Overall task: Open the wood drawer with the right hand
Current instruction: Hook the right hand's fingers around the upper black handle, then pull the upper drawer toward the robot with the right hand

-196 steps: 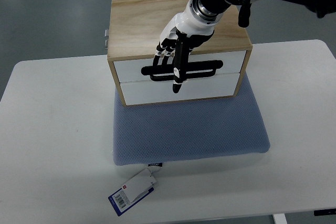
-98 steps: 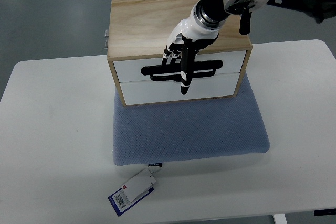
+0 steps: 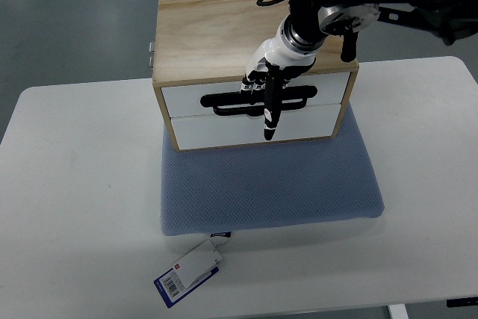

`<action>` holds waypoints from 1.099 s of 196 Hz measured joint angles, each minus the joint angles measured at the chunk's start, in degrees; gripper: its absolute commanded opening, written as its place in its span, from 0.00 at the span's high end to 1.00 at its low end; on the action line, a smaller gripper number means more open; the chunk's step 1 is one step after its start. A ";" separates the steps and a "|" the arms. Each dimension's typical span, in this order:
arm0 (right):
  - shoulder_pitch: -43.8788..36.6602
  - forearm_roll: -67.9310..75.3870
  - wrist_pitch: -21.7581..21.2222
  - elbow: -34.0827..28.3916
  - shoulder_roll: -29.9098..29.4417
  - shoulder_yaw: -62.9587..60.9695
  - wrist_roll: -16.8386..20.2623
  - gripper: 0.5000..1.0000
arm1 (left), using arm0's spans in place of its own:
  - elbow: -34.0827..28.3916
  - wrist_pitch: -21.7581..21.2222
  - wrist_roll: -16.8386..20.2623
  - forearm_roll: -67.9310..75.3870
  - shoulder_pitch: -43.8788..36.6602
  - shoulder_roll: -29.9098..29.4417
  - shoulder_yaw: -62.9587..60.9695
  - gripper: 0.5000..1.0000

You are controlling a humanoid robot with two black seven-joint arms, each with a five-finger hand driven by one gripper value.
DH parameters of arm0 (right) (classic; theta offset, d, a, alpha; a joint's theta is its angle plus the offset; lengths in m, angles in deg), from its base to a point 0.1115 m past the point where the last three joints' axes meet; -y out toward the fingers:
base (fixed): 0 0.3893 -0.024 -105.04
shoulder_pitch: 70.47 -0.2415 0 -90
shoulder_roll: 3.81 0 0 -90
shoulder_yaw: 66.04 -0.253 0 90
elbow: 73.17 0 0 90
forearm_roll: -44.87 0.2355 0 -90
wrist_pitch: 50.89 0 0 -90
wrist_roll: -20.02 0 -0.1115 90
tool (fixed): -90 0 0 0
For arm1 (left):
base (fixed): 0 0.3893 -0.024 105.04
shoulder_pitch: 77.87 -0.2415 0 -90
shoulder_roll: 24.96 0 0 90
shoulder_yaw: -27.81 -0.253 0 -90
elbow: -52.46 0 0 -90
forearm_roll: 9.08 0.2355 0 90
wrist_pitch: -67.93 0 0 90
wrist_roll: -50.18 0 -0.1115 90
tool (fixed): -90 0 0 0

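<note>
A light wood drawer box (image 3: 209, 35) stands at the back of a blue mat (image 3: 269, 184). It has two white drawer fronts, and both look closed. The upper front (image 3: 183, 98) carries a long black handle (image 3: 224, 102). My right hand (image 3: 261, 102), white with black fingers, reaches in from the top right over the box's front edge. Its fingers (image 3: 254, 86) curl down onto the middle of the handle. The thumb (image 3: 269, 121) points straight down across the lower front (image 3: 216, 131). The hand hides the middle of the handle.
The box and mat sit on a white table (image 3: 75, 184). A blue and white paper tag (image 3: 190, 273) lies near the table's front edge, below the mat's left corner. A small metal fitting (image 3: 151, 50) sticks out from the box's left side.
My right hand has shifted to the right along the handle, and its fingers have curled in shorter at the handle's top. The drawers have not moved.
</note>
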 measured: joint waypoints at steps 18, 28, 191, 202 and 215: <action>0.93 -0.95 0.25 0.24 -0.22 0.27 0.00 0.11 | 0.00 0.00 0.00 0.00 0.00 0.00 0.00 0.00; 1.21 -1.18 0.48 0.56 -0.42 0.46 0.00 0.11 | -0.01 0.00 0.00 0.00 0.00 0.00 0.00 0.00; 0.22 1.53 -9.99 -1.21 0.39 -0.06 0.00 0.11 | -0.78 -0.02 0.00 -0.02 0.00 0.00 0.09 0.00; 0.05 1.91 -9.99 -1.52 0.47 -0.06 0.00 0.11 | -0.97 -0.02 0.00 -0.02 0.00 0.00 0.09 0.00; -0.05 2.30 -9.99 -1.99 0.71 -0.06 0.00 0.11 | -1.02 -0.02 0.00 -0.02 0.00 0.00 0.09 0.00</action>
